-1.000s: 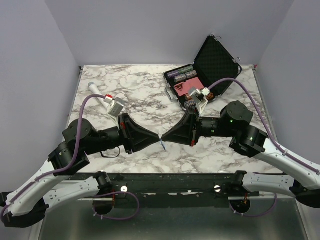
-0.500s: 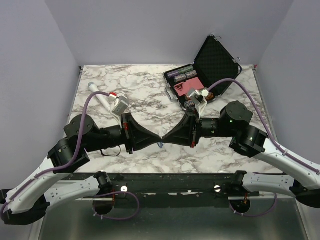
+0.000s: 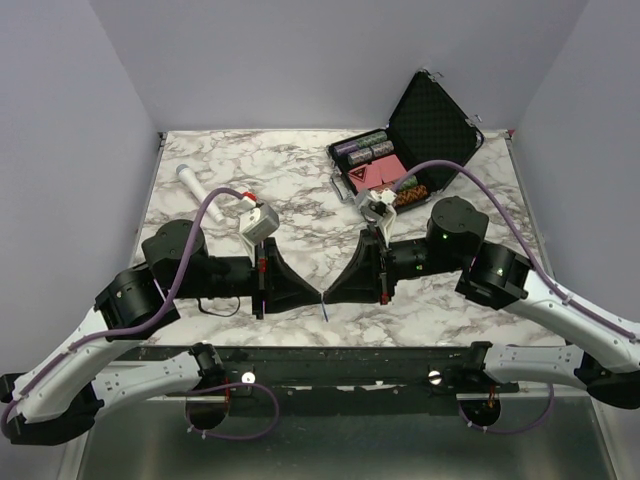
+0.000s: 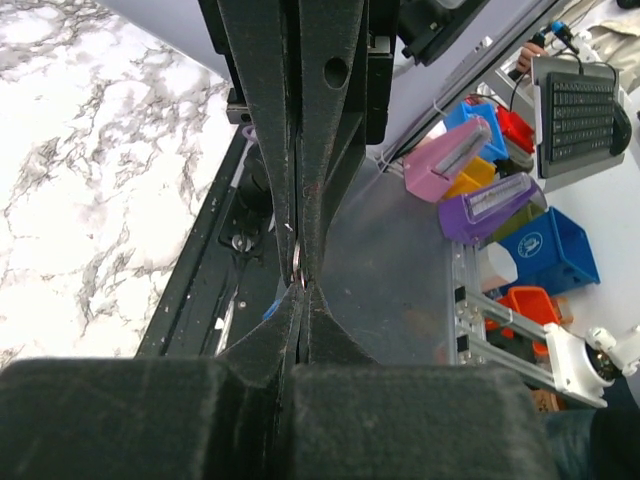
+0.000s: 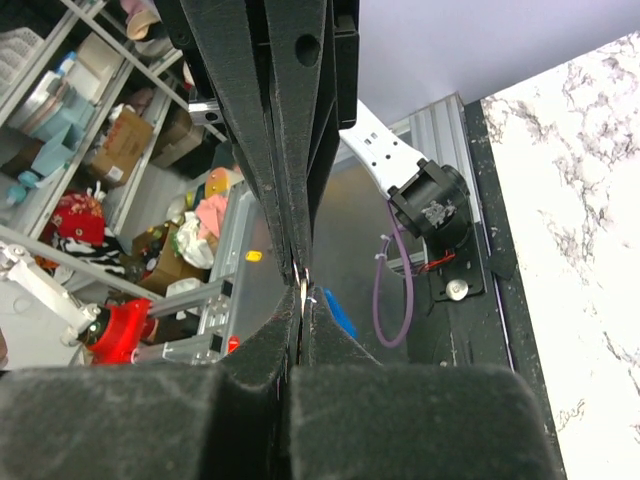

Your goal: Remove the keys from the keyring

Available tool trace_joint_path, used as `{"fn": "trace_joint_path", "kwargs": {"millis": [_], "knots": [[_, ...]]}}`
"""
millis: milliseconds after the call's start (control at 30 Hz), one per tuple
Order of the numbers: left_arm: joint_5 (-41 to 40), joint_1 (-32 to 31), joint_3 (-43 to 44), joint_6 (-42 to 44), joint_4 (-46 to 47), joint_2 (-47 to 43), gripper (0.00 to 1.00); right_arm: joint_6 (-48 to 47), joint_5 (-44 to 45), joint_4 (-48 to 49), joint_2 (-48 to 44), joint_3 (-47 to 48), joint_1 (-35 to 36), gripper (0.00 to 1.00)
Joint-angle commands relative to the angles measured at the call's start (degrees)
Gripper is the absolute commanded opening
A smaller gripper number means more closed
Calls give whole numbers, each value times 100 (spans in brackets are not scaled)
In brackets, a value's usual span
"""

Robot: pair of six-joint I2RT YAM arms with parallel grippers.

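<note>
My left gripper and right gripper meet tip to tip above the table's near edge, both shut. The keyring's thin metal ring is pinched at the left fingertips. Its blue tag hangs just below the tips and shows as a blue sliver in the left wrist view and the right wrist view. A thin silvery key sits between the right fingertips. Most of the key is hidden by the fingers.
A white microphone lies at the far left of the marble table. An open black case with poker chips and a red card stands at the back right. The black front rail runs below the grippers.
Both grippers have moved together toward the table's near edge, still tip to tip. The left wrist has swung right. The blue tag hangs lower.
</note>
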Motion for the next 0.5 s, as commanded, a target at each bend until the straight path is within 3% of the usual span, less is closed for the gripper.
{"fn": "trace_joint_path", "kwargs": {"millis": [0, 467], "knots": [[688, -47, 265, 303, -425, 97, 0, -192, -44, -217, 84, 300, -2, 1], [1330, -47, 906, 1049, -1409, 668, 6, -552, -422, -1060, 409, 739, 50, 1]]}}
